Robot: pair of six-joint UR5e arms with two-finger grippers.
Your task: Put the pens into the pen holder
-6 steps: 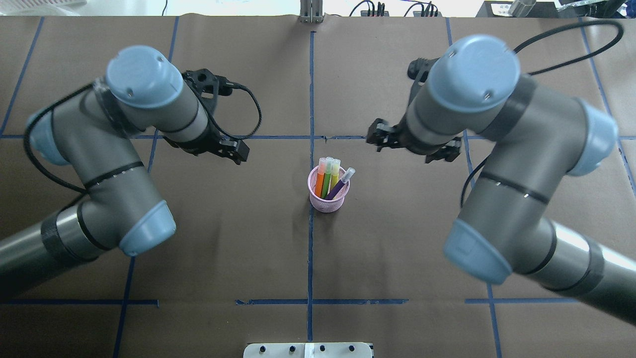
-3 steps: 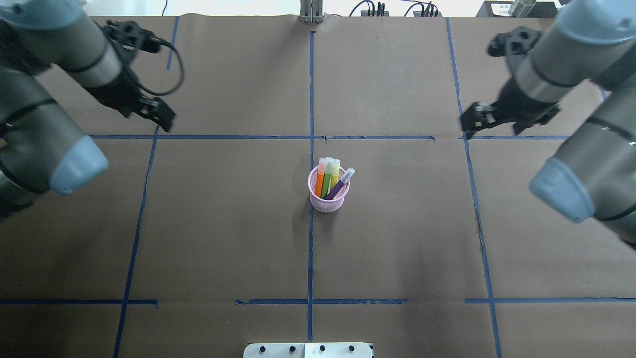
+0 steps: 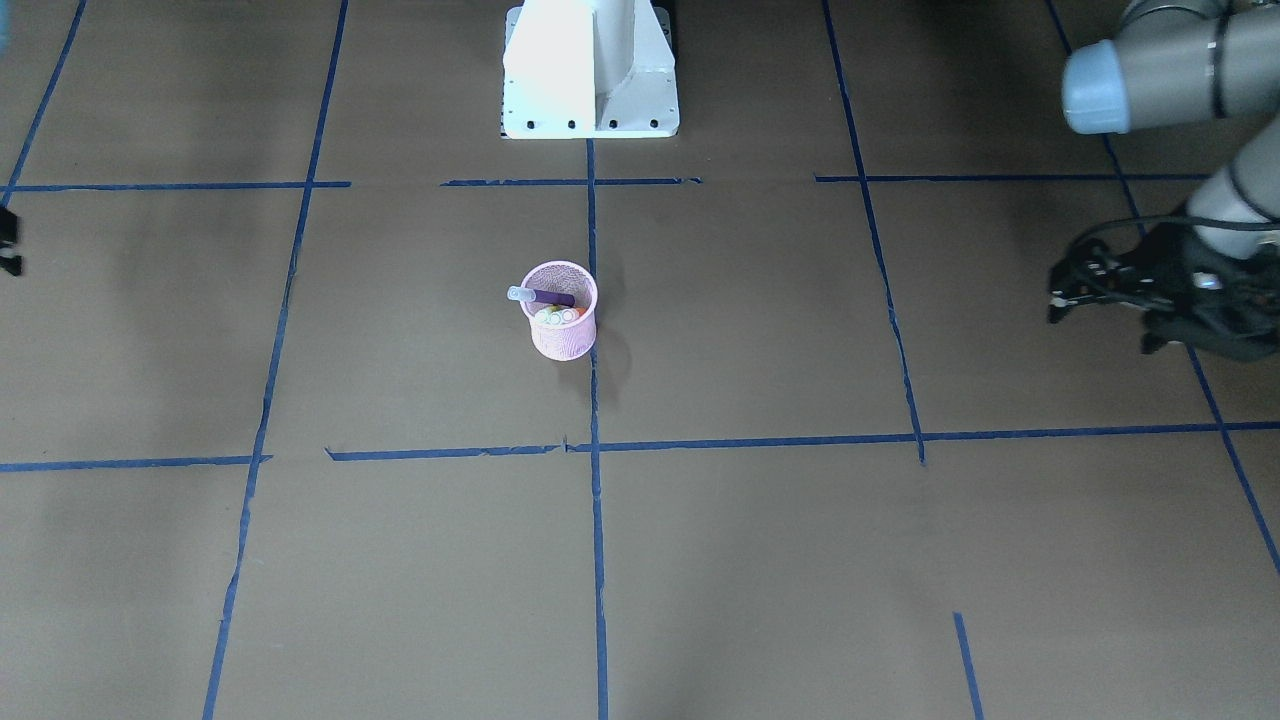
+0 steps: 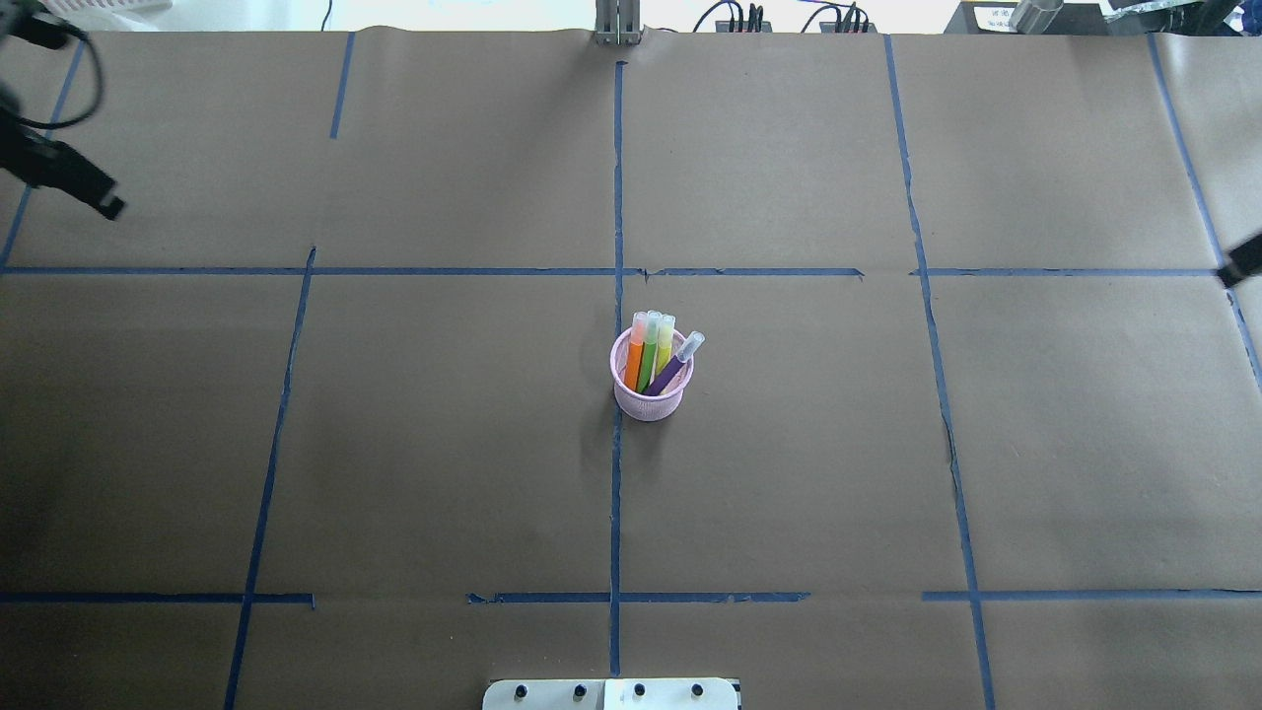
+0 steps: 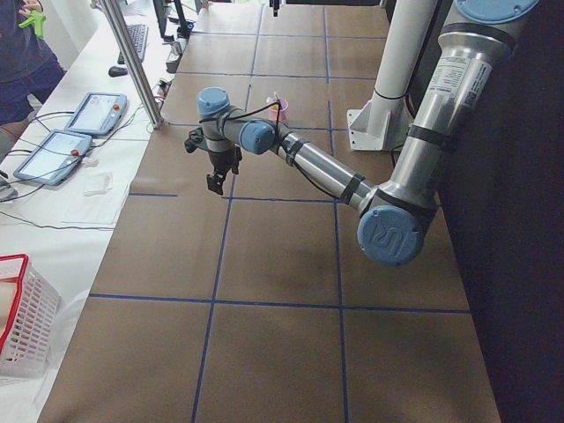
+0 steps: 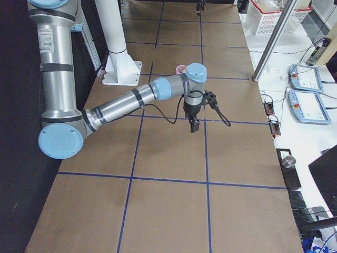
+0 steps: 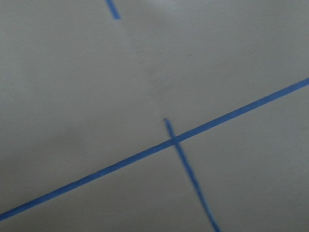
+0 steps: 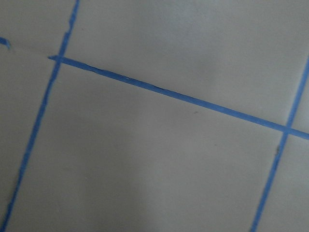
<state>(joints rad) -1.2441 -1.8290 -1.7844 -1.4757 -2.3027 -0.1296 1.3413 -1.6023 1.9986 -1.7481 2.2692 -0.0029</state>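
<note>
Left end effector (image 4: 99, 197) and right end effector (image 4: 1240, 264), grip unclear; pens (image 4: 651, 353) inside pink pen holder (image 4: 646, 404).

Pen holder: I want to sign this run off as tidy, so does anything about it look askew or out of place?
Only one thing: the purple pen leans sideways across the pen holder, its cap poking past the rim, while the other pens stand bunched together. The holder is upright, with no pen outside it.
</note>
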